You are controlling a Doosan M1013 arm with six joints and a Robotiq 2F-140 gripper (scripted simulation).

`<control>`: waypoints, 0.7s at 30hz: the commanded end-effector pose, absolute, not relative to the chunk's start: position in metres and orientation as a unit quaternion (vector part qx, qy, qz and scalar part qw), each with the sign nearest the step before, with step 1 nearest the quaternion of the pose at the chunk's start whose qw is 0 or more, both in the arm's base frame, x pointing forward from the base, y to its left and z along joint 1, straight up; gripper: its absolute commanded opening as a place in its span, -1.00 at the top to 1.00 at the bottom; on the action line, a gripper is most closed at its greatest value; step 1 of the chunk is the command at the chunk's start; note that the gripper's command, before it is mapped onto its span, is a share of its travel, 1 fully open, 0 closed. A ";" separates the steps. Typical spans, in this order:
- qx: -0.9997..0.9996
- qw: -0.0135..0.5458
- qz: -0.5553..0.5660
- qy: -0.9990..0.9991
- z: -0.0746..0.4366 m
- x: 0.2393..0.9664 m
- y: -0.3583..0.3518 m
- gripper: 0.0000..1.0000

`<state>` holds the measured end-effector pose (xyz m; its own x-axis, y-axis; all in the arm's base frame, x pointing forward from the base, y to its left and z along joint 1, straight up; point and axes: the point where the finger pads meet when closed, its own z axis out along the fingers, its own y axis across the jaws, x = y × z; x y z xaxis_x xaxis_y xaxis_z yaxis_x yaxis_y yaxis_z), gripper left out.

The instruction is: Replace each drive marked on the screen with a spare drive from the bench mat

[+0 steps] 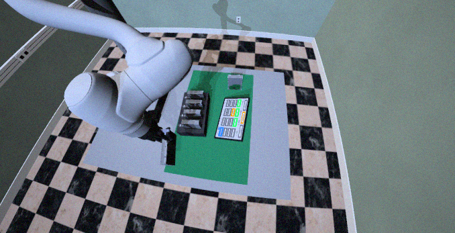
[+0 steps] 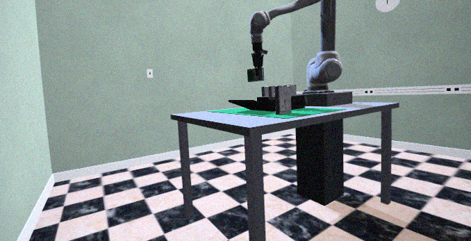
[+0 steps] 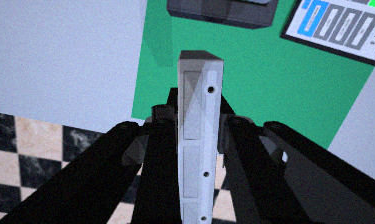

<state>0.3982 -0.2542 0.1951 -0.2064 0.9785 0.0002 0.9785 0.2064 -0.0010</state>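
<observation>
Drive point(image 1: 164, 151) point(image 2: 253, 75) point(image 3: 191, 125), held clear of the worktop point(image 1: 270, 131) point(image 2: 215, 119) point(image 3: 64, 65), top view: over the mat's point(image 1: 218, 161) point(image 2: 312, 112) point(image 3: 269, 75) lower-L corner, nearer the worktop's lower edge than its upper. Screen point(image 1: 232, 119) point(image 2: 243, 104) point(image 3: 339, 25), toward R edge: four rows of slot outlines, w/ green marks in the upper three, orange in the 2nd row & beside it, blue at lower L; "BAY 4" legible in wrist view, other lettering too small. Dock point(image 1: 206, 114) point(image 2: 300, 102) point(image 3: 221, 19), approx. midway btwn upper & lower edges, w/ four upright drives point(image 1: 191, 123); it stands btwn held drive & the other loose drive point(image 1: 235, 82) point(image 2: 283, 101), which is upright on the mat near the worktop's upper edge, toward the upper-R corner. Pincer point(image 1: 167, 135) point(image 2: 257, 69) point(image 3: 193, 101): partly closed, slim gap, one finger on each broad side of the drive; held drive lies directly btwn the fingers, extending beyond them, its narrow edge w/ screw holes facing the wrist cam
</observation>
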 end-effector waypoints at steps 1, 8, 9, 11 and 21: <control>-0.641 0.000 0.000 -0.767 0.196 0.399 -0.254 0.80; -0.704 0.000 0.000 -0.710 0.196 0.399 -0.254 0.80; -0.713 0.000 0.000 -0.701 0.196 0.399 -0.254 0.80; -0.730 0.000 0.000 -0.683 0.196 0.399 -0.254 0.80; -0.763 0.000 0.000 -0.647 0.196 0.399 -0.254 0.80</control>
<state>0.3981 -0.2543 0.1951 0.1592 0.9872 -0.0001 0.9872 -0.1592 -0.0009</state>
